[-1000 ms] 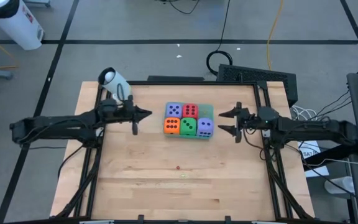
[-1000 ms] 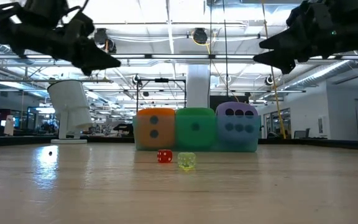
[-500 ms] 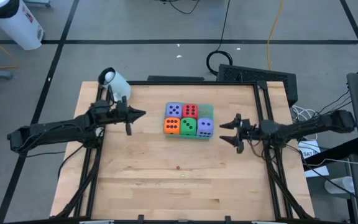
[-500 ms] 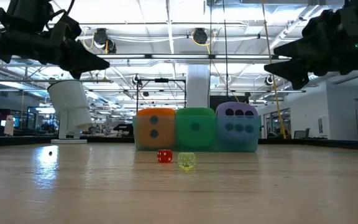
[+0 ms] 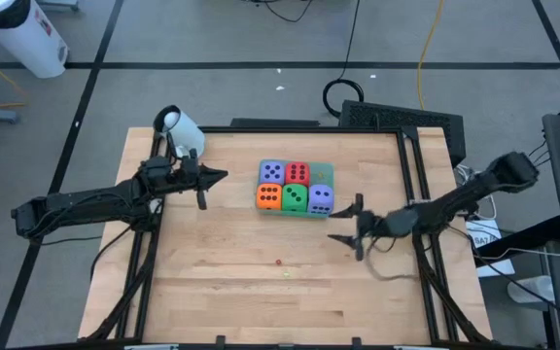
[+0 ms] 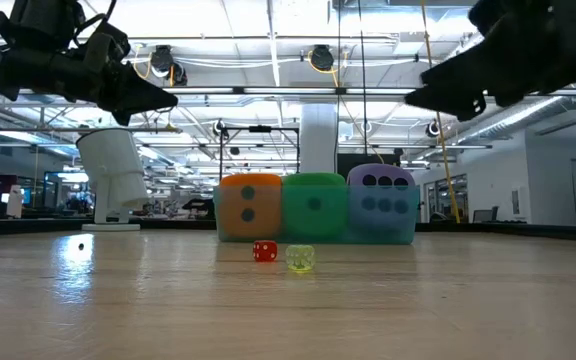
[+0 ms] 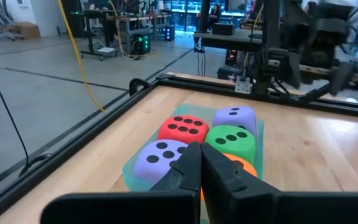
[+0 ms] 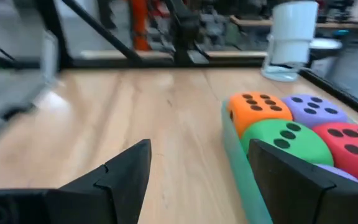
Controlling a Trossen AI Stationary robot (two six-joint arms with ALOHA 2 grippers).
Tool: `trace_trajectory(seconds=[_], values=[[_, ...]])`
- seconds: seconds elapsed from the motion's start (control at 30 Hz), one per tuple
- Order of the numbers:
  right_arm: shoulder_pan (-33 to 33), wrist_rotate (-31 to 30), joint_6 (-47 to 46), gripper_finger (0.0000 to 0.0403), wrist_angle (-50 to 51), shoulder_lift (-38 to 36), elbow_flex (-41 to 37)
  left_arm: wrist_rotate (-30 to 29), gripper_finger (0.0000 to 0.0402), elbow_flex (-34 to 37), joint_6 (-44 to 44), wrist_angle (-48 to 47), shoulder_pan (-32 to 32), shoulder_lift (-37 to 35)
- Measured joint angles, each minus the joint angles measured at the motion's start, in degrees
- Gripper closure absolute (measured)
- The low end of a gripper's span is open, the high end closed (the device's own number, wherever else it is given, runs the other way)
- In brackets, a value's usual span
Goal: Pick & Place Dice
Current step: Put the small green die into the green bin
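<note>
Approach step. The right gripper (image 5: 350, 225), fingers spread, hovered beside the 5 dice (image 5: 295, 189) (clustered toward the table's (image 5: 241, 292) far edge); next, presumably closing on the small red die on the table. The left gripper (image 5: 210, 182), fingers pressed together, waited opposite.

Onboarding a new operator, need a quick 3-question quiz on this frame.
1. True or false: the left gripper is shut.
2. How many dice sit on the tray? A three, B five, C six.
3. Fill in: in the low view, the die between the orange die and the purple die is ___.

Key: 1 true. 2 B. 3 green die.
</note>
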State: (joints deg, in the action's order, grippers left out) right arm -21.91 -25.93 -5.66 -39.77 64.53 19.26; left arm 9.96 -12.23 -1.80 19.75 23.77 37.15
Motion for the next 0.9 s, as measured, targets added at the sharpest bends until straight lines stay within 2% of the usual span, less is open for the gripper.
trace_trajectory(seconds=[0.17,0.43,0.53,0.73,0.9], values=[[-3.6,-8.7,-1.7,0.0145,-0.4,16.0,8.8,0.0,0.0386,0.0,-0.1,-0.4,0.0,0.0],[-5.3,-6.7,-7.0,0.0145,-0.1,35.5,21.3,0.0,0.0378,0.0,-0.1,-1.1,0.0,0.0],[-4.4,-4.6,-6.9,0.0145,-0.3,40.0,25.9,0.0,0.0386,0.0,-0.1,-1.1,0.0,0.0],[-2.0,8.1,-7.0,0.0145,2.3,45.0,32.6,0.5,0.0399,0.0,-1.6,-1.6,0.0,0.0],[-2.8,8.2,-11.6,0.0158,9.1,44.9,33.3,0.5,0.0384,0.0,-3.1,-2.8,-0.1,0.0]])
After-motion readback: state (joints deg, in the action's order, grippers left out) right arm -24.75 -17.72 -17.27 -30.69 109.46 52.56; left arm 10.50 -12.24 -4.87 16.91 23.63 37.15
